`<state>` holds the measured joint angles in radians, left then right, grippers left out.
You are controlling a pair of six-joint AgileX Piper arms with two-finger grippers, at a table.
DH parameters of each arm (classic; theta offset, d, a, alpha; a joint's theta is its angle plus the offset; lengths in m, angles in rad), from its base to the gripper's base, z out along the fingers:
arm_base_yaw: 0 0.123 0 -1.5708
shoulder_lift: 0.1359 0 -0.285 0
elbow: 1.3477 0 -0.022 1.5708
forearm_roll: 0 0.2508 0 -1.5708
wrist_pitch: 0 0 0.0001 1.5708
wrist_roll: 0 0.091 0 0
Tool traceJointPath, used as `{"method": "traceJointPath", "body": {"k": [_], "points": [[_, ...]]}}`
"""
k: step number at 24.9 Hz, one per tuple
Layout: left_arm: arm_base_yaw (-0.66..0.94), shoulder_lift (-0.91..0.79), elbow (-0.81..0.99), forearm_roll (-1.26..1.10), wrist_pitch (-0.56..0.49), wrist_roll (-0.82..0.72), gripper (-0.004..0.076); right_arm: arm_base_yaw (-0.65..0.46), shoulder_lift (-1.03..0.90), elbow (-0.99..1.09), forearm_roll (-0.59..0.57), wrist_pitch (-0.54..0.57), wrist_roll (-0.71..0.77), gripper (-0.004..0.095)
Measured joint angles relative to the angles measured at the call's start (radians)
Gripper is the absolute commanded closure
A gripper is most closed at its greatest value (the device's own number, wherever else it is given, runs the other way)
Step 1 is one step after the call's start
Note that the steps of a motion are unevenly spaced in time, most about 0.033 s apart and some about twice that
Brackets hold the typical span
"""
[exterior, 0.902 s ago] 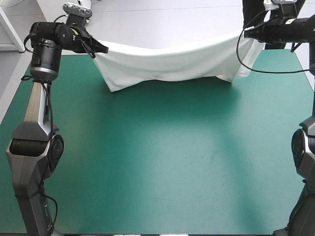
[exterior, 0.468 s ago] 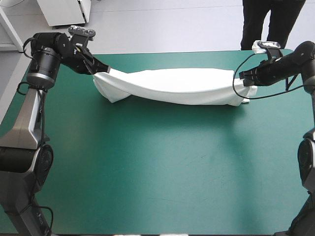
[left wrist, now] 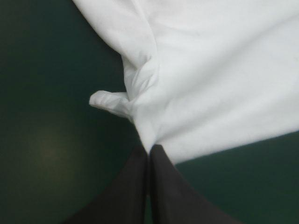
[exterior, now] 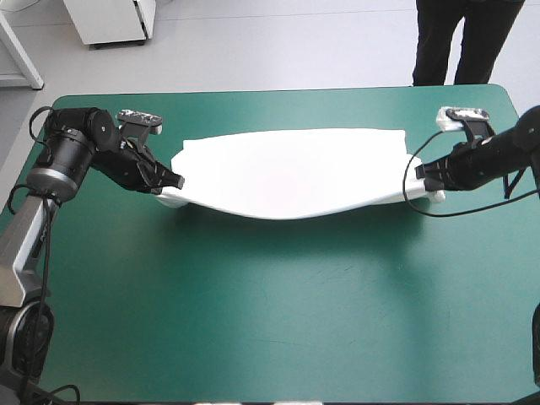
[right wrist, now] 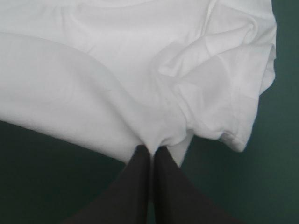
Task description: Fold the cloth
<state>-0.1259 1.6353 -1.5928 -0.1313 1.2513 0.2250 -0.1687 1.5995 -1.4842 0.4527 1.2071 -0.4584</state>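
Just before, the T-shirt [exterior: 291, 181] had hung high between the arms, but now only its far part lay on the table [exterior: 270, 321], with the left gripper [exterior: 175, 181] and right gripper [exterior: 422, 171] each pinching an end, so it seemed to be getting laid out flat.

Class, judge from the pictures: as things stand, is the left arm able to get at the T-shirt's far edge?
Probably not yet: its jaws are shut on the T-shirt at its left end, so it must let go first. Otherwise the table beside that edge looks free.
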Motion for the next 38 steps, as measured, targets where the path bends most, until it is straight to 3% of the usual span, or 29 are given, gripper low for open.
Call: {"method": "traceJointPath", "body": {"k": [14,23,26,28,32,38], "points": [[0.000,-0.079,0.235,-0.055,-0.017,0.031,0.0733,0.000,-0.069,0.334,-0.058,-0.059,-0.003,0.0902],[0.000,-0.100,0.409,-0.058,-0.035,0.048,0.0680,0.000,-0.071,0.392,-0.035,-0.068,-0.003,0.0698],[0.000,-0.130,0.453,-0.047,-0.033,0.048,0.0593,0.000,-0.081,0.393,-0.045,-0.060,0.007,0.0508],[0.000,-0.178,0.459,-0.042,-0.032,0.048,0.0536,0.000,-0.113,0.393,-0.073,-0.053,0.031,0.0427],[0.000,-0.315,0.451,-0.015,-0.027,0.048,0.0511,0.000,-0.196,0.393,-0.137,-0.082,0.078,0.0419],[0.000,-0.394,0.156,-0.053,-0.011,0.048,0.0511,0.000,-0.040,0.219,-0.226,-0.145,0.124,0.0419]]}}
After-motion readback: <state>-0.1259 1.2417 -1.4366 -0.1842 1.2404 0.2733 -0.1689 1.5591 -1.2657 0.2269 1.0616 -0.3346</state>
